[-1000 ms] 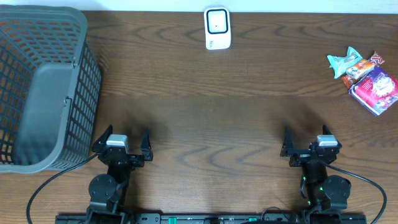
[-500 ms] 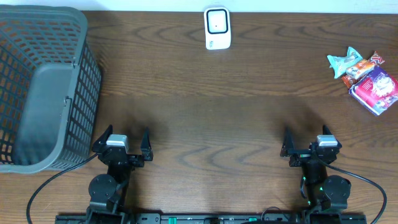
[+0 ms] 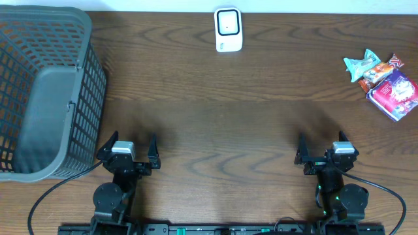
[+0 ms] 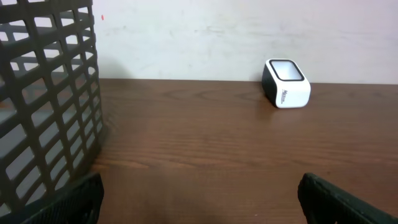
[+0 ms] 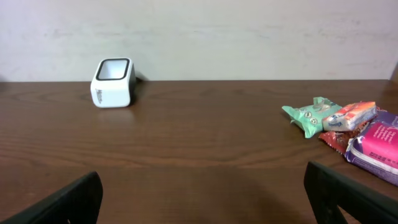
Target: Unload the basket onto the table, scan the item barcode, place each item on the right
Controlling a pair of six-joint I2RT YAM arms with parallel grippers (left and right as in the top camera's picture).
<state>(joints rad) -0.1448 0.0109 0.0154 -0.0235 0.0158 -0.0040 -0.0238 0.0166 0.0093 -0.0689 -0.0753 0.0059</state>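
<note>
Four snack packets lie at the table's far right: a teal one (image 3: 361,64) (image 5: 314,116), an orange bar (image 3: 379,72) (image 5: 351,115), a red one and a pink pack (image 3: 394,93) (image 5: 379,148). No barcode shows on them. The white scanner (image 3: 228,29) (image 4: 287,83) (image 5: 113,83) stands at the back edge, in the middle. My left gripper (image 3: 134,138) (image 4: 201,205) rests near the front left, open and empty. My right gripper (image 3: 320,140) (image 5: 202,202) sits near the front right, open too, with only bare wood between its fingers. Both are far from the packets and the scanner.
A large grey mesh basket (image 3: 85,52) (image 4: 50,93) fills the left side, close beside my left gripper. A pale wall runs behind the table's back edge. Cables trail from both arm bases at the front.
</note>
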